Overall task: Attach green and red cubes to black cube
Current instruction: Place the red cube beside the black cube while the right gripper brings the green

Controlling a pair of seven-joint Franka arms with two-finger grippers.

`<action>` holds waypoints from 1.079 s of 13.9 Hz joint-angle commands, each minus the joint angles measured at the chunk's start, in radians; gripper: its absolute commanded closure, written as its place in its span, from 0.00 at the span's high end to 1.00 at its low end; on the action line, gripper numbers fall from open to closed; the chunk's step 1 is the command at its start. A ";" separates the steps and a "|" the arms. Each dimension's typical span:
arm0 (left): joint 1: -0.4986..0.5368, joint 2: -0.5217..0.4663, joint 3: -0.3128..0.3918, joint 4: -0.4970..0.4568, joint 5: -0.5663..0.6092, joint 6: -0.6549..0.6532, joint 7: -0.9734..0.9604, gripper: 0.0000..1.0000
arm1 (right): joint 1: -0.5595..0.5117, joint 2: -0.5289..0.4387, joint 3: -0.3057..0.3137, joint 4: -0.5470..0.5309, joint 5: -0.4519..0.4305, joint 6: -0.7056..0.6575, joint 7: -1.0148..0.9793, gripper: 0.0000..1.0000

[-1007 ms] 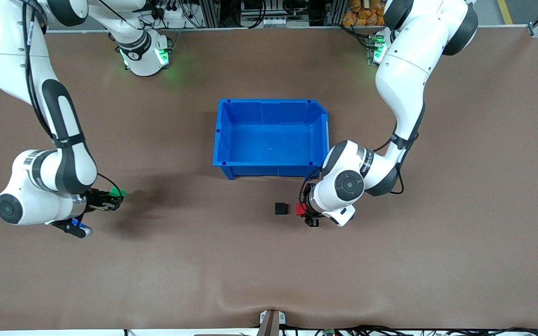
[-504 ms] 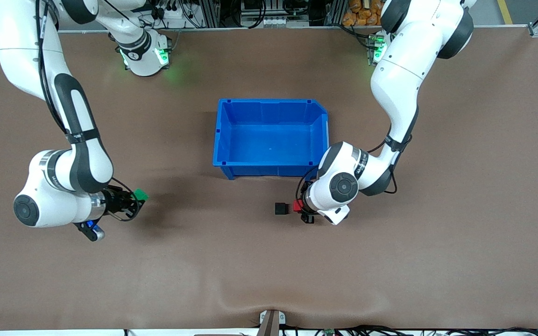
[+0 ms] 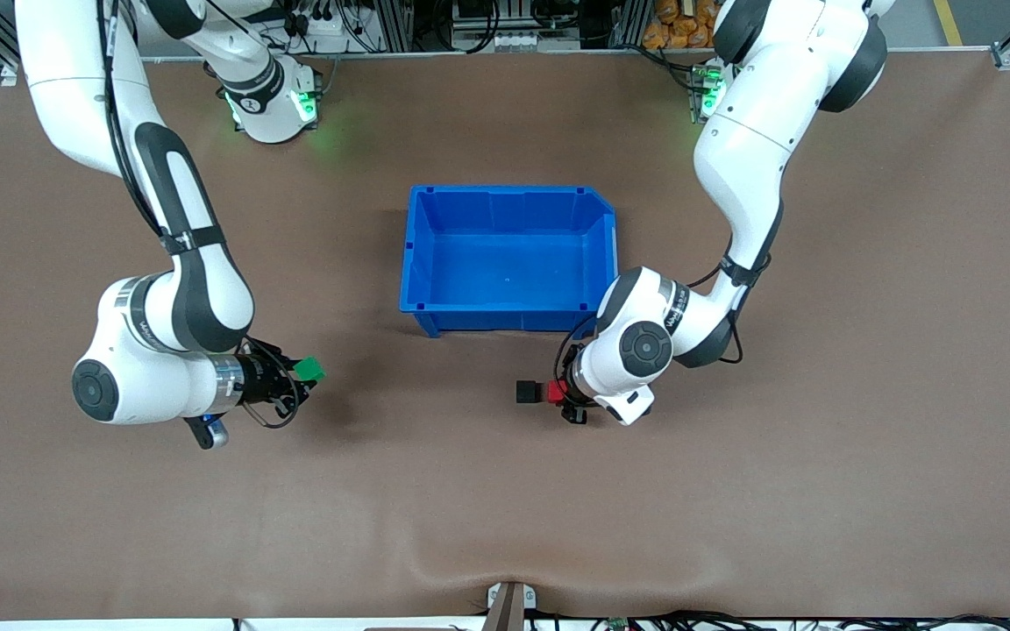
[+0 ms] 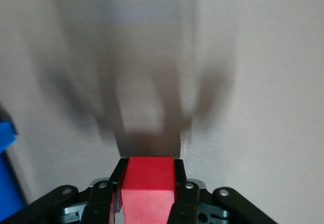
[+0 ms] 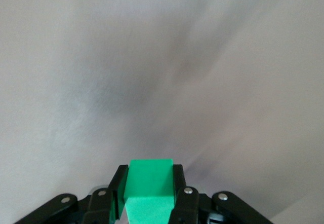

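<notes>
Front view: brown counter (image 3: pixel 821 491) with a blue bin (image 3: pixel 509 258) near its middle, taken here as the landmark. Black cube (image 3: pixel 528 391) sits on the counter nearer the camera than the bin, just off the middle of the bin's near side. Left gripper (image 3: pixel 563 396) is low beside the black cube, on the side toward the left arm's end of the counter; its jaws pinch the red cube (image 3: pixel 557 391), which is just beside the black cube, touching it or nearly so; contact cannot be judged. Right gripper (image 3: pixel 302 377) is well apart from the bin, toward the right arm's end of the counter, jaws pinching the green cube (image 3: pixel 309 369), tilted and pointing mostly down. Left wrist view: red cube (image 4: pixel 148 186) clamped between two black fingers (image 4: pixel 179 181), one on each flank; a dark blurred block shape sits straight ahead of it, right at its front face; a sliver of the blue bin (image 4: pixel 6 173) shows at the frame's edge. Right wrist view: green cube (image 5: pixel 150 186) gripped between black fingers (image 5: pixel 178 181), with only bare, blurred counter (image 5: pixel 162 72) ahead.
</notes>
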 commanded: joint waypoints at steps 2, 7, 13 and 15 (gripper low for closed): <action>-0.017 0.010 0.006 -0.004 -0.020 0.035 0.019 0.00 | 0.024 0.033 -0.006 0.033 0.057 0.054 0.106 0.00; -0.025 0.016 0.006 -0.003 -0.016 0.035 0.019 0.00 | 0.121 0.064 -0.006 0.034 0.057 0.209 0.304 0.00; -0.037 0.033 0.006 0.003 -0.021 0.035 0.011 0.00 | 0.220 0.139 -0.006 0.103 0.057 0.293 0.514 0.00; -0.043 0.036 0.006 0.003 -0.023 0.035 0.010 0.00 | 0.251 0.164 -0.006 0.116 0.057 0.344 0.565 0.00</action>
